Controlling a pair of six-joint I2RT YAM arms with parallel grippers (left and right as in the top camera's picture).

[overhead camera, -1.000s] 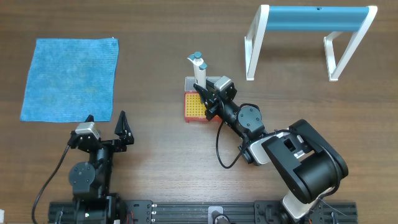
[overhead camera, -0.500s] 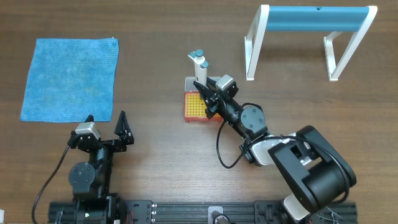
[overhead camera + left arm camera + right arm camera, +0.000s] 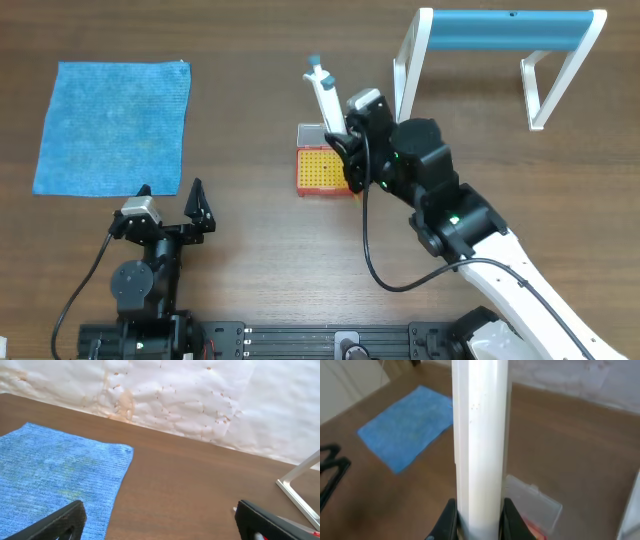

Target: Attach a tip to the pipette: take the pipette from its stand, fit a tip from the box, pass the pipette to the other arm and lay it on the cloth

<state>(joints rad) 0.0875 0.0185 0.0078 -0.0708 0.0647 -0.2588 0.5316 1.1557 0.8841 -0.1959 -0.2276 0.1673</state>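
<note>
Pipette: off the stand, held over the desk by the right arm, just beside the tip box.
Right pincer: clenched on the pipette's white barrel, one finger on each side, gripping low on the body.
Long axis: close to upright, with the plunger end up and the nose end down between the fingers. In the top view it leaned slightly away from the arm.
Nose end: mostly behind the pincer and wrist, with a sliver of yellow just below the fingers in the top view, so a tip was on.
Key relation: the tip box lay directly under and in front of the pincer, with its clear lid open. The box was below the pipette, not beside it, so the tip-fitting move was judged to have been along the pipette's own axis.
Cloth: flat at the far left of the desk, well apart from the pipette.
Left pincer: released, jaws spread wide and holding nothing, near the cloth's near edge.
Nearer arm: the right, by far, since the left stood well apart from the box.
Right arm pose: stretched up and forward from its base, elbow raised, wrist bent down over the box.
Step, judged: tip already fitted and pipette lifted off the box, with the handover and laying on the cloth not yet done.
</note>
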